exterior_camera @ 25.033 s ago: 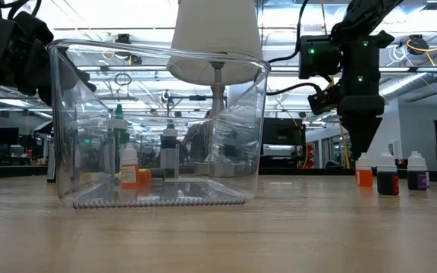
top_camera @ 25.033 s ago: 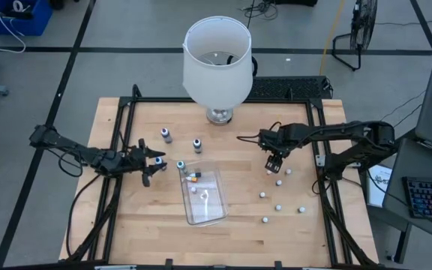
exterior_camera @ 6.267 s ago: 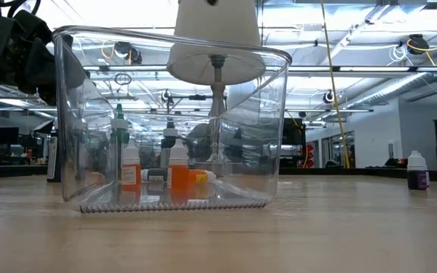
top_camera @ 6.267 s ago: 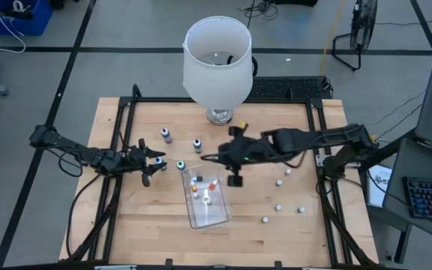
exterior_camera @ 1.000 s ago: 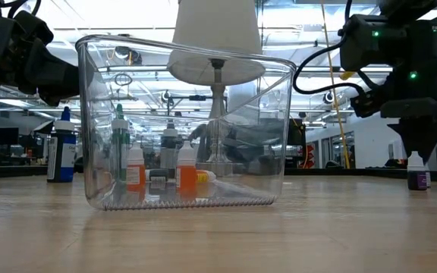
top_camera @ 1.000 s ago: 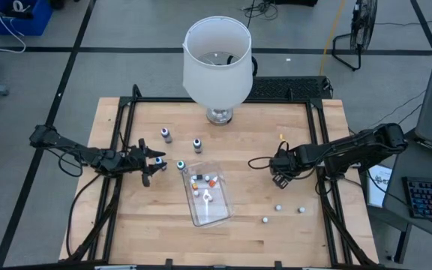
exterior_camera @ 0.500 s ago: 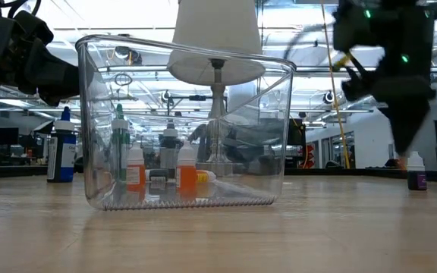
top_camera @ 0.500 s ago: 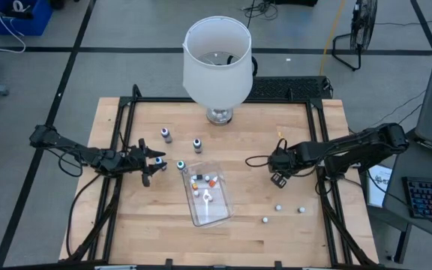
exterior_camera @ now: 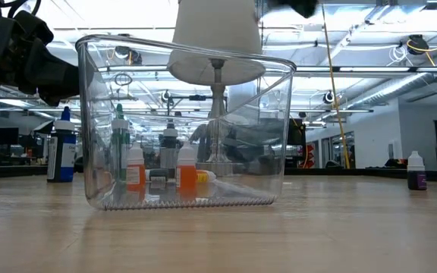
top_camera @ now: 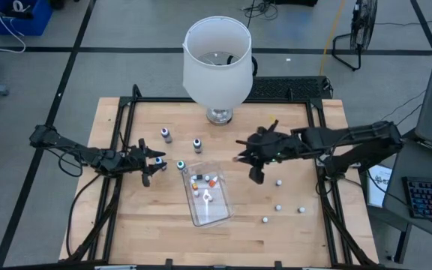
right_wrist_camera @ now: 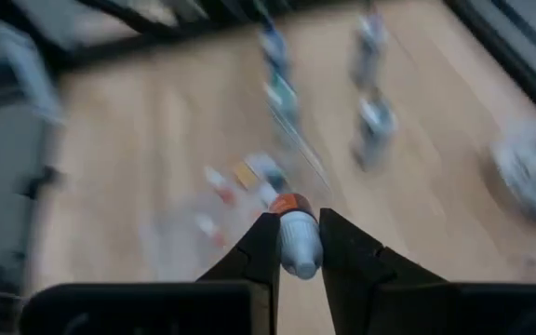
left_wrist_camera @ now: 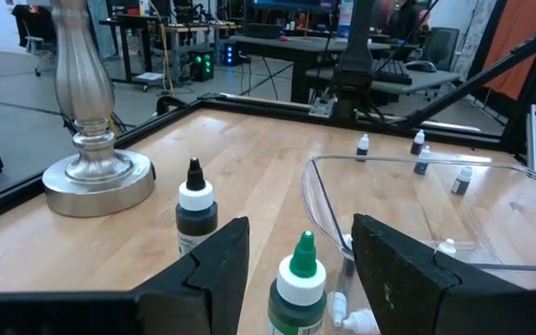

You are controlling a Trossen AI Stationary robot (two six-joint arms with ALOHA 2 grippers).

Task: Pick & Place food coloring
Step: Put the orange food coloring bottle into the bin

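Observation:
My right gripper (top_camera: 256, 176) hangs above the table just right of the clear tray (top_camera: 217, 212), shut on an orange food coloring bottle (right_wrist_camera: 296, 249) with a white cap. The tray holds several small bottles (top_camera: 203, 182), some upright, some lying down. My left gripper (top_camera: 154, 160) stands open at the table's left. Its fingers (left_wrist_camera: 214, 270) point toward a green-capped bottle (left_wrist_camera: 298, 281) that stands upright on the wood without touching them. Loose bottles stand at the far left (top_camera: 165, 134) and near right (top_camera: 279, 207). My right gripper pinches the bottle's white cap (right_wrist_camera: 298, 253) between its two fingers. The orange body (right_wrist_camera: 289, 203) sticks out past the fingertips. The fingers slant downward, and the bottle is lifted clear of the table.
A big white lampshade (top_camera: 216, 58) on a metal base (top_camera: 220, 115) stands at the far middle. A dark frame (top_camera: 130, 120) borders the table. A purple bottle (exterior_camera: 416, 171) stands to the right in the low view and a blue one (exterior_camera: 64, 155) left of the tray.
My right gripper has risen from the table near its right edge, out of the low view, and swung toward the table's left, toward the tray, carrying the bottle along.

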